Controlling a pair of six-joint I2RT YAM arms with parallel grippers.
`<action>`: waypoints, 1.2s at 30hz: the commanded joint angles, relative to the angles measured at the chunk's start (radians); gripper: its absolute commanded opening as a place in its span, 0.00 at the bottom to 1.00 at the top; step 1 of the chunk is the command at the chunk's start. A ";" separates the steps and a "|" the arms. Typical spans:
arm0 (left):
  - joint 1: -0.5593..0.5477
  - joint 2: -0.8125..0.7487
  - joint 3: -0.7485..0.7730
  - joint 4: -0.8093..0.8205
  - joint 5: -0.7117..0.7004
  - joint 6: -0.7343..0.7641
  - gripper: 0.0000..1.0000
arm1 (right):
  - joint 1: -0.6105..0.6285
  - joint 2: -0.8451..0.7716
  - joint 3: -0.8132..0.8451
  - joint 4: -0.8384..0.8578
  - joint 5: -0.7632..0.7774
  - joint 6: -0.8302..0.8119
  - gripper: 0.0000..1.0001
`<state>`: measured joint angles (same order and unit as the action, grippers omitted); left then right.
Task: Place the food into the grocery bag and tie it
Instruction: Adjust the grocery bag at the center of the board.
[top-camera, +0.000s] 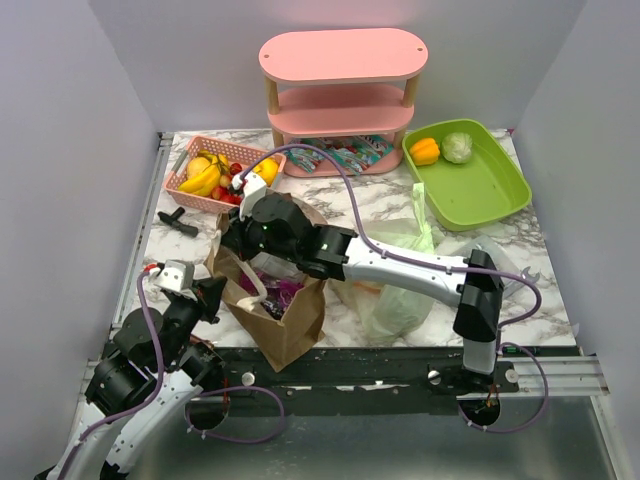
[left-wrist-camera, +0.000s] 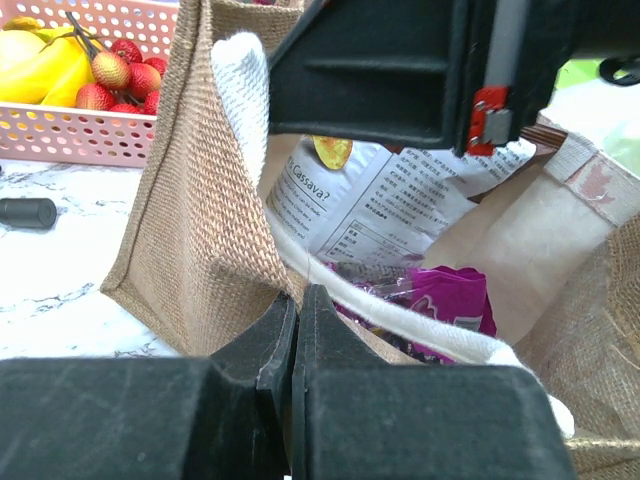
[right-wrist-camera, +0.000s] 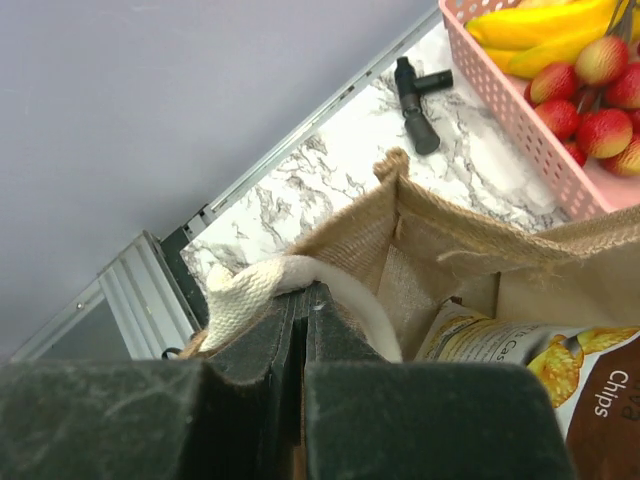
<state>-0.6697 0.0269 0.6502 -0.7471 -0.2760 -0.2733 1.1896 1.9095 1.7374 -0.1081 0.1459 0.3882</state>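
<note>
Burlap bag (top-camera: 290, 325): upright near the table's (top-camera: 545, 290) front edge, mouth open, between both arms.
Room: green plastic bag (top-camera: 395, 295) just beside its right side; pink basket (top-camera: 180, 185) behind; marble showing to its left.
Food: chips pack (left-wrist-camera: 380, 200) and purple pack (left-wrist-camera: 450, 300) inside the burlap bag.
Left gripper (left-wrist-camera: 298, 300): closed tight on the bag's burlap rim.
Right gripper (right-wrist-camera: 303, 300): pinching the far handle (right-wrist-camera: 250, 290) above the bag's rim.

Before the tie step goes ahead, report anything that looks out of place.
The pale-green plastic bag lies crumpled beneath the right arm, beside the burlap bag; left gripper pinches the burlap bag's rim and right gripper one of its white handles instead.
</note>
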 joint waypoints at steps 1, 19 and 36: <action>-0.001 -0.008 0.009 0.054 0.014 0.010 0.00 | 0.005 -0.045 0.069 -0.077 0.108 -0.080 0.01; -0.001 -0.005 0.020 0.044 -0.032 0.002 0.00 | 0.184 0.095 0.339 -0.368 0.492 -0.421 0.01; -0.001 -0.022 0.016 0.038 -0.025 -0.003 0.00 | 0.059 -0.051 0.054 -0.332 0.274 -0.288 0.97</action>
<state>-0.6697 0.0261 0.6502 -0.7471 -0.2798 -0.2775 1.2831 1.9038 1.8393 -0.4728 0.5304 0.0811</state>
